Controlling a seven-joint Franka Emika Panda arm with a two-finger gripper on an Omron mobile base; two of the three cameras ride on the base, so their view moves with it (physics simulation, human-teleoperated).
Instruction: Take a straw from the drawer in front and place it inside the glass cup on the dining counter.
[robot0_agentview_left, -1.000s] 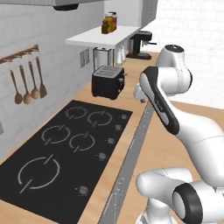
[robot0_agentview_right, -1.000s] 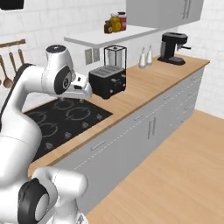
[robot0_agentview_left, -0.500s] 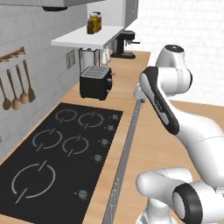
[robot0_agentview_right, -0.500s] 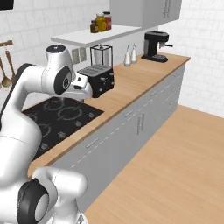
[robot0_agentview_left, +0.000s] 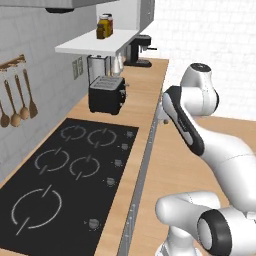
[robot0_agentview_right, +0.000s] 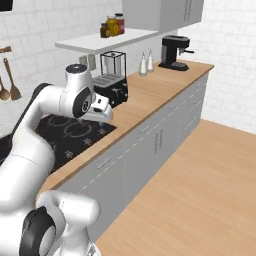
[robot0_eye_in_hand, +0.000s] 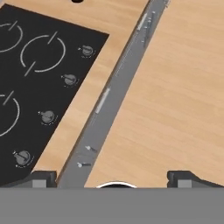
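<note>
My gripper (robot0_eye_in_hand: 111, 180) is open, its two dark fingertips (robot0_eye_in_hand: 43, 177) standing wide apart with nothing between them. It hangs over the front edge of a wooden counter with a black cooktop (robot0_eye_in_hand: 30, 74) and looks down on the grey cabinet fronts (robot0_eye_in_hand: 109, 105) and the wooden floor (robot0_eye_in_hand: 175, 87). My white arm (robot0_agentview_left: 182, 125) bends over that same counter edge. The straw, the glass cup and the dining counter are out of view.
A black toaster (robot0_agentview_left: 106, 95) and a coffee machine (robot0_agentview_left: 139, 50) stand on the counter behind the cooktop (robot0_agentview_left: 65, 170). A white shelf (robot0_agentview_left: 95, 42) above carries jars. Grey cabinets with bar handles (robot0_agentview_right: 155, 132) are shut. Wooden floor (robot0_agentview_right: 200, 190) lies to the right.
The whole picture has shifted, so the camera has moved: toaster and coffee machine slid a little to the left in both base views. The arm has lowered its wrist a little, gripper still open.
</note>
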